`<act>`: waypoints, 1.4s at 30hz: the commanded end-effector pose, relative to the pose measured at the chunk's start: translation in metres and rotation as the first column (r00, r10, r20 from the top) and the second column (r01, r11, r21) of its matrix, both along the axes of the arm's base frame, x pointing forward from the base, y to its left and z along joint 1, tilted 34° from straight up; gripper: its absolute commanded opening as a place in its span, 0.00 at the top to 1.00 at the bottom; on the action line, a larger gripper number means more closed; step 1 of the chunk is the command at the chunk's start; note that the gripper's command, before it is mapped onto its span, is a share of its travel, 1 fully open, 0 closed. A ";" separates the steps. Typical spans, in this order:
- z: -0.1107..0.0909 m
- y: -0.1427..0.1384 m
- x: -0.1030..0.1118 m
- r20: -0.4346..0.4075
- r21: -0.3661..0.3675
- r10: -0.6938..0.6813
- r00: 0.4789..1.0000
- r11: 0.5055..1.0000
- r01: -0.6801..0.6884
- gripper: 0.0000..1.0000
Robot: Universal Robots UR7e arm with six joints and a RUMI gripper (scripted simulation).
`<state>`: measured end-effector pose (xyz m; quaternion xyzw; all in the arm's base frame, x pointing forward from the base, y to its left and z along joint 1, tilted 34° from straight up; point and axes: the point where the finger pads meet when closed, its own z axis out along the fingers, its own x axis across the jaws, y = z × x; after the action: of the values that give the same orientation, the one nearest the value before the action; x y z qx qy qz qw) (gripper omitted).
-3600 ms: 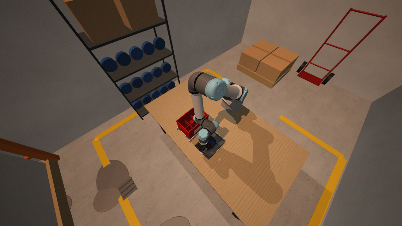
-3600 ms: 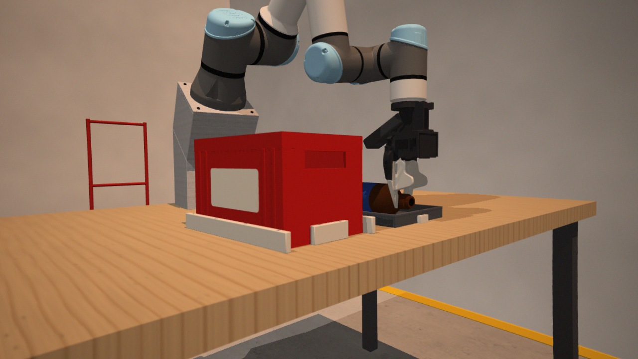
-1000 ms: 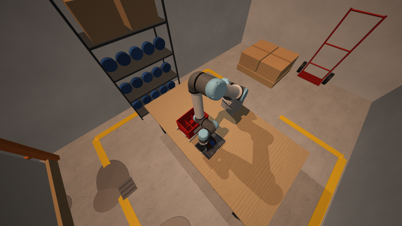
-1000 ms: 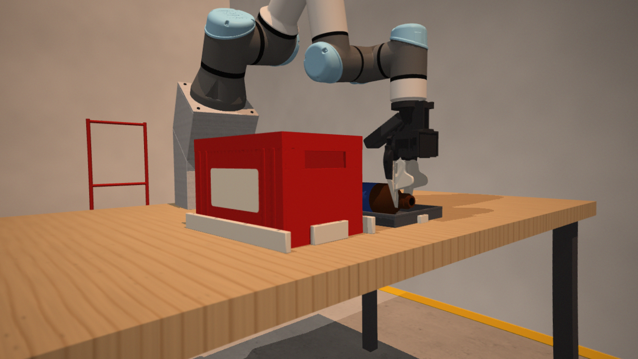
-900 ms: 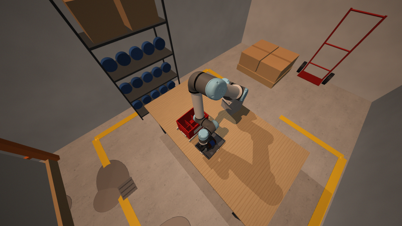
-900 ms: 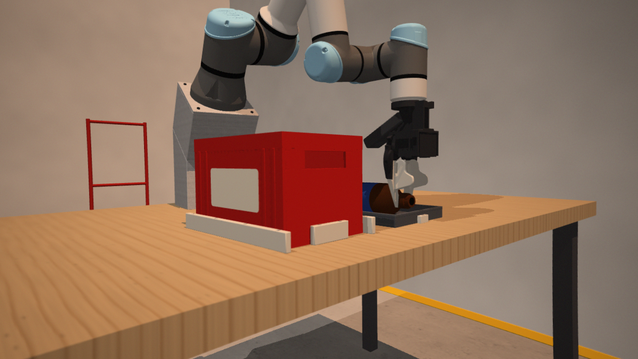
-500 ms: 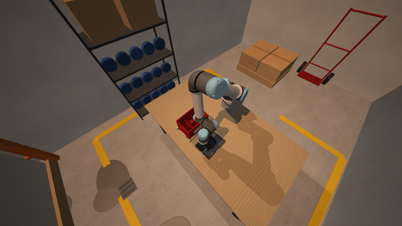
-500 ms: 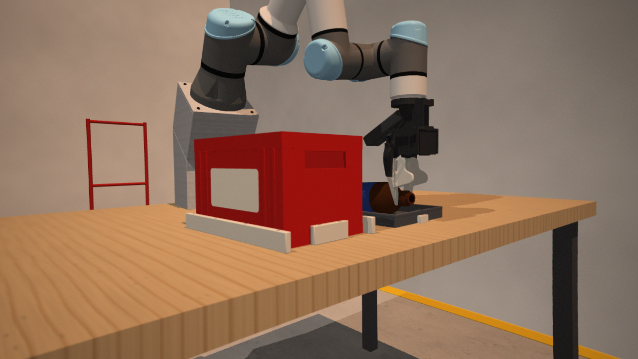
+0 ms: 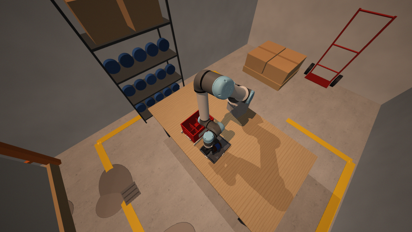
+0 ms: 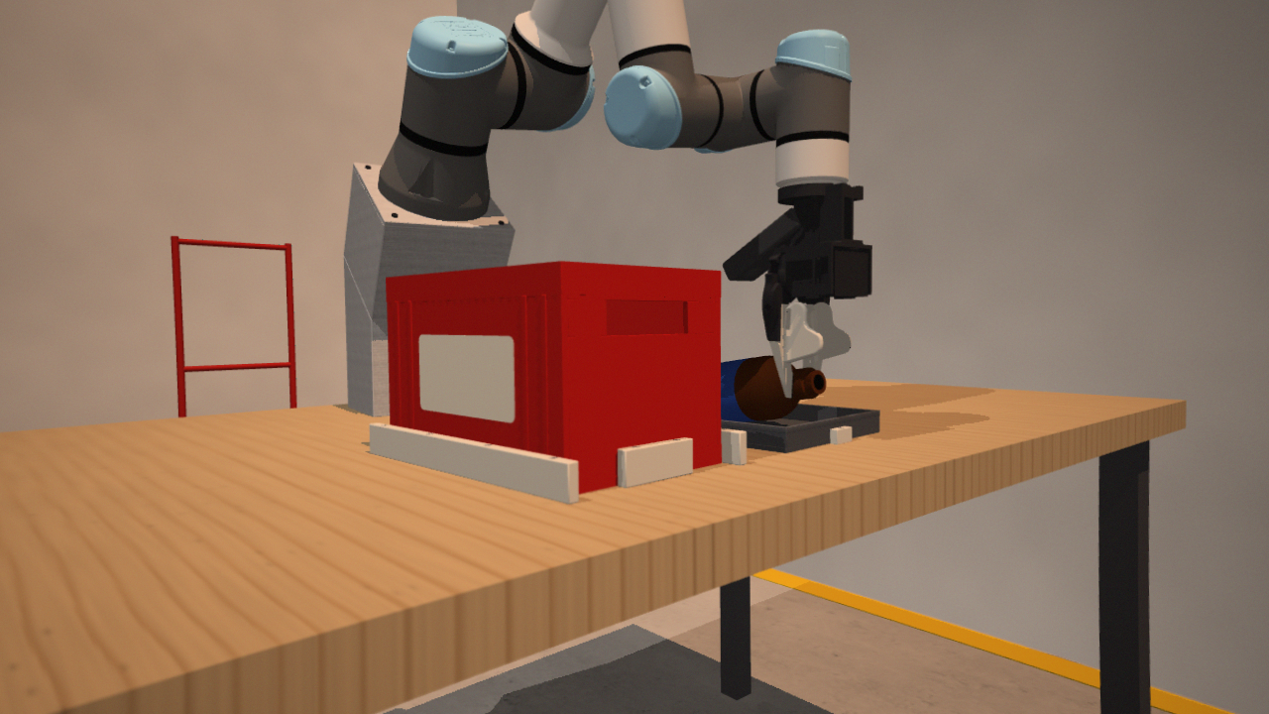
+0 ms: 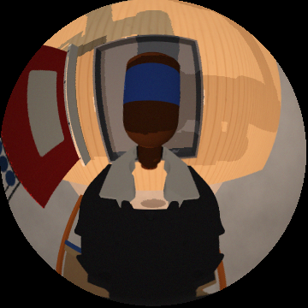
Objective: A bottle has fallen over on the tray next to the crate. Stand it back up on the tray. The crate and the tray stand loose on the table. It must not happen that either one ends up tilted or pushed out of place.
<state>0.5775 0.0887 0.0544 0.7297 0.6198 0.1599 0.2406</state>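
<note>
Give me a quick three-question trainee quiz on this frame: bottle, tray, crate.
1. True or false: the bottle already stands upright on the tray.
2. Which part of the bottle is the end effector shut on? A) blue label B) neck C) base
3. Fill in: in the exterior view, the bottle's base end is hidden behind the red ____.

Key:
1. False. It lies on its side, lengthwise in the tray.
2. B. The fingers pinch the neck, as the wrist view shows.
3. Crate.
</note>
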 end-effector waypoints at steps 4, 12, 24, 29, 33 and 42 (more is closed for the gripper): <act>0.008 0.002 -0.006 0.000 0.000 0.000 1.000 1.000 0.000 1.00; 0.017 0.004 -0.012 0.000 0.000 0.001 1.000 1.000 -0.001 1.00; 0.031 0.007 -0.021 0.000 0.000 0.001 1.000 1.000 -0.001 1.00; 0.038 0.008 -0.025 0.000 0.000 0.001 1.000 1.000 -0.001 1.00; 0.045 0.009 -0.029 0.000 0.000 0.001 1.000 1.000 -0.001 1.00; 0.055 0.011 -0.036 0.001 0.000 0.001 1.000 1.000 -0.001 1.00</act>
<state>0.5486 0.0973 0.1016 0.7294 0.6196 0.1607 0.2413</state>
